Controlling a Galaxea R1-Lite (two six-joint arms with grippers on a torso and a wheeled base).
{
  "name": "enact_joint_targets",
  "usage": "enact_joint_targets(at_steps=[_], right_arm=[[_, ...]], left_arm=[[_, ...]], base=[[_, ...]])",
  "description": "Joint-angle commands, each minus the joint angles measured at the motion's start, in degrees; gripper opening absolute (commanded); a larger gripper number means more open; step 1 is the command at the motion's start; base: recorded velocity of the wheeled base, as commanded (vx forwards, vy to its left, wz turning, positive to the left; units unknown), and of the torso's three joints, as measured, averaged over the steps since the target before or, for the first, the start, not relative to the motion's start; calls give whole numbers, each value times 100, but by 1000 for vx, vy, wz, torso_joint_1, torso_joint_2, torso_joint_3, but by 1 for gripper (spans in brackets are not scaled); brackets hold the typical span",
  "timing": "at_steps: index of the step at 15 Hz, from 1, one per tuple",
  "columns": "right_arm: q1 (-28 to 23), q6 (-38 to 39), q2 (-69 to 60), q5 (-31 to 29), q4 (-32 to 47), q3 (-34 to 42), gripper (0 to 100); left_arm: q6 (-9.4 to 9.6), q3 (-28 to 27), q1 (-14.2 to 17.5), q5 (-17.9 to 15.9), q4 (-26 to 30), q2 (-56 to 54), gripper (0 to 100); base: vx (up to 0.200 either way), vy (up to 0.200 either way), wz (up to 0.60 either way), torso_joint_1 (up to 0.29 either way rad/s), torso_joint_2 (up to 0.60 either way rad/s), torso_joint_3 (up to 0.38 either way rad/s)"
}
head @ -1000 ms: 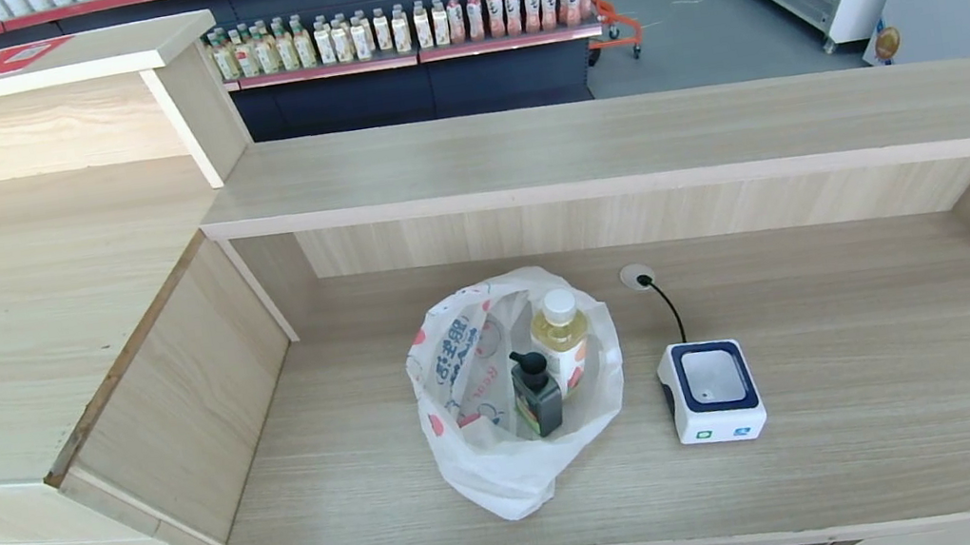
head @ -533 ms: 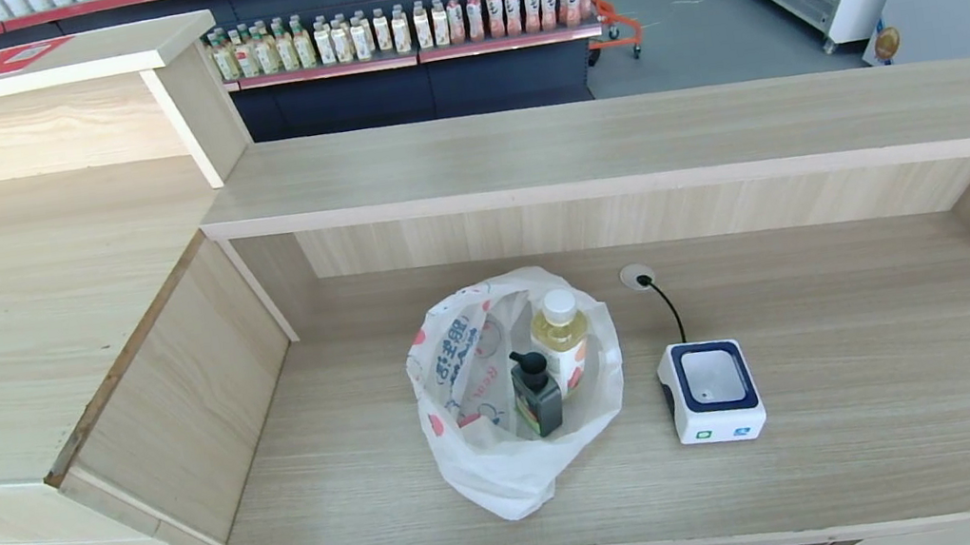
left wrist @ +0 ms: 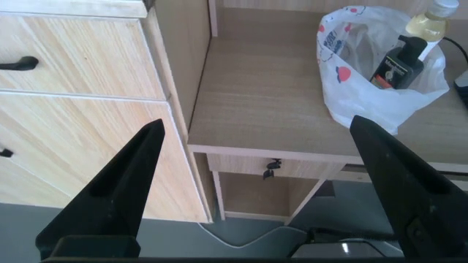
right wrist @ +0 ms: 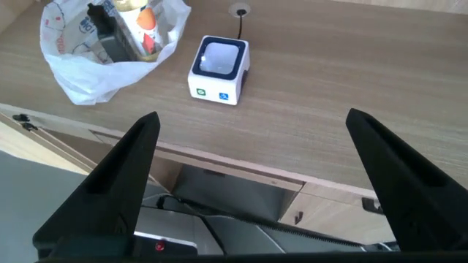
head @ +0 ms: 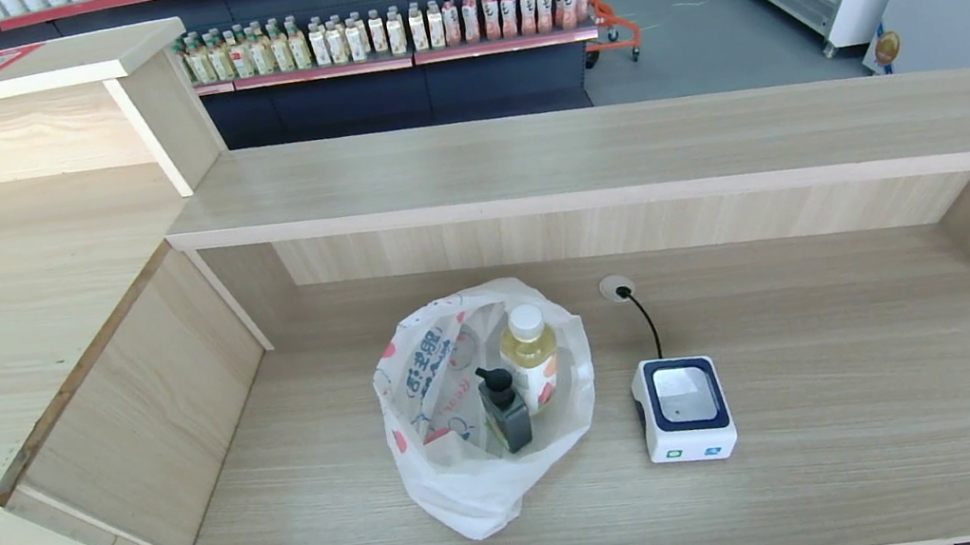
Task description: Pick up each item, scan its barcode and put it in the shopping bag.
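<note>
One long wooden counter (head: 852,410) bears it all: the white shopping bag (head: 442,500) stands open near its middle, the scanner (head: 684,408) sits just beside it at three o'clock, and inside the bag stands a yellow drink bottle (head: 528,357) with a smaller dark pump bottle (head: 504,409) at its seven o'clock. With both bottles bagged, the job looks about done. The left gripper (left wrist: 256,124) and right gripper (right wrist: 252,115) hang below the counter's six o'clock edge, spread wide and empty, the left nearer the bag.

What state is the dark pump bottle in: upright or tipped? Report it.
Upright. The dark pump bottle stands inside the shopping bag, pump head on top, beside the yellow drink bottle.
</note>
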Motion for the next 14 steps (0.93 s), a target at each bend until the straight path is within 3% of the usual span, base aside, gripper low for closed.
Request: enact_joint_targets(at_steps=[1,10,14], right_arm=[[1,3,41,-3,-2,2,100],[1,-6,41,-20,-2,2,100],[1,12,41,-20,-2,2,100]], left_arm=[[18,0,4,1,-7,-12,100],[0,0,4,1,-7,-12,100],[-9,0,4,1,-7,-12,100]], base=[[0,-200,0,-2,2,2],[0,-200,0,3,2,1],[0,0,0,0,0,0]])
